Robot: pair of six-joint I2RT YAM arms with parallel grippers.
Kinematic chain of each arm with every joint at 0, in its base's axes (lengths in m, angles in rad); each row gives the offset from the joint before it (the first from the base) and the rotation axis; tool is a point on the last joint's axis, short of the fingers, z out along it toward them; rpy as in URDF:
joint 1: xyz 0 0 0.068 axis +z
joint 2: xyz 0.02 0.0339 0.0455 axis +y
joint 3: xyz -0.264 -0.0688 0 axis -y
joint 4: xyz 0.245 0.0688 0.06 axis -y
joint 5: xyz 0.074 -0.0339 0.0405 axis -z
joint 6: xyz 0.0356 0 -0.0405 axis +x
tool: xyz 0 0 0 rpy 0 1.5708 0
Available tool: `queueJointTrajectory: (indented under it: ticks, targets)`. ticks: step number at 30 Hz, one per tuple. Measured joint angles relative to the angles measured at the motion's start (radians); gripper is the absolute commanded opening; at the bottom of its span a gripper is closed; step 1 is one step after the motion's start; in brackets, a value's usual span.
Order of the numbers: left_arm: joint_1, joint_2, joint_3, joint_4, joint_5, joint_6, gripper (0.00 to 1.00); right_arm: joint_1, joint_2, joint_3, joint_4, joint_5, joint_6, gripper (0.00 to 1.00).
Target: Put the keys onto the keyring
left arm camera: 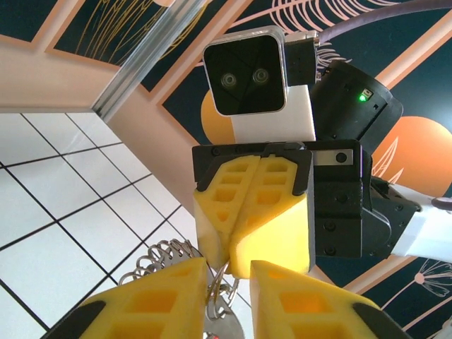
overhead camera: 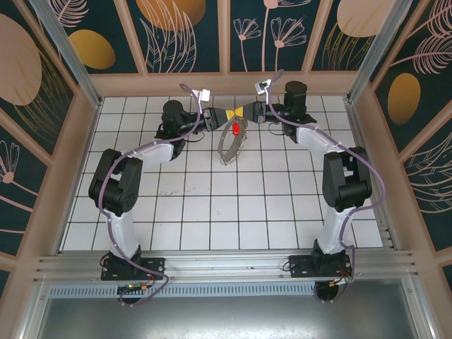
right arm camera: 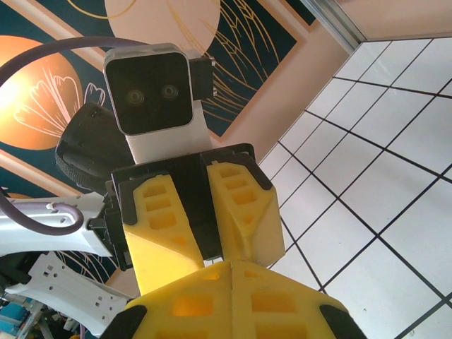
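While the loop hangs between the two tools, I enter each view in turn.

Top external: the keyring (overhead camera: 230, 150) is at the far middle of the table (overhead camera: 212, 212). The red-headed key (overhead camera: 234, 131) sits against its upper part, just under where the left gripper (overhead camera: 227, 114) meets the right gripper (overhead camera: 244, 111). I cannot tell whether the key is threaded.

Left wrist: my left fingers (left arm camera: 148, 304) are narrowly parted, with the ring wire in the gap. The right gripper opposite is pressed together, pinching the ring's rim at its tips.

Right wrist: the right pads are flush together and the left fingers opposite stand apart.

Handling note, my judgement: fix the right pinch, close the left slowly on bare wire and avoid the fringe links.

Surface: white tiles, dark grout. Room: pale wood frame, dark panels with orange discs and line flowers.
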Motion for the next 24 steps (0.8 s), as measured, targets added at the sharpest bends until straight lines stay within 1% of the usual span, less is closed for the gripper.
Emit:
queueJointTrajectory:
  ticks: [6, 8, 11, 14, 17, 20, 23, 24]
  targets:
    - [0.0, 0.0, 0.0, 0.006, 0.0, -0.015, 0.18, 0.0, 0.0, 0.0, 0.007, 0.0, 0.004, 0.0]
    - [0.0, 0.0, 0.0, 0.008, 0.001, -0.016, 0.2, 0.0, 0.0, 0.0, 0.01, 0.0, 0.007, 0.0]
    - [-0.001, 0.0, 0.0, 0.011, 0.007, -0.019, 0.26, 0.0, 0.0, 0.0, 0.011, 0.0, 0.007, 0.0]
    - [-0.002, 0.0, 0.0, 0.016, 0.012, -0.019, 0.27, 0.0, 0.0, 0.0, 0.011, 0.0, 0.007, 0.0]
    - [-0.002, 0.0, 0.0, 0.015, 0.012, -0.018, 0.21, 0.0, 0.0, 0.0, 0.012, 0.0, 0.008, 0.0]
    - [-0.002, 0.001, 0.0, 0.014, 0.011, -0.018, 0.12, 0.0, 0.0, 0.0, 0.015, -0.004, 0.016, 0.0]
    - [-0.002, 0.003, -0.001, 0.014, 0.012, -0.014, 0.11, -0.001, -0.002, 0.0, 0.016, -0.005, 0.019, 0.0]
    - [-0.002, 0.003, -0.001, 0.014, 0.012, -0.014, 0.12, -0.001, -0.002, 0.0, 0.016, -0.005, 0.02, 0.0]
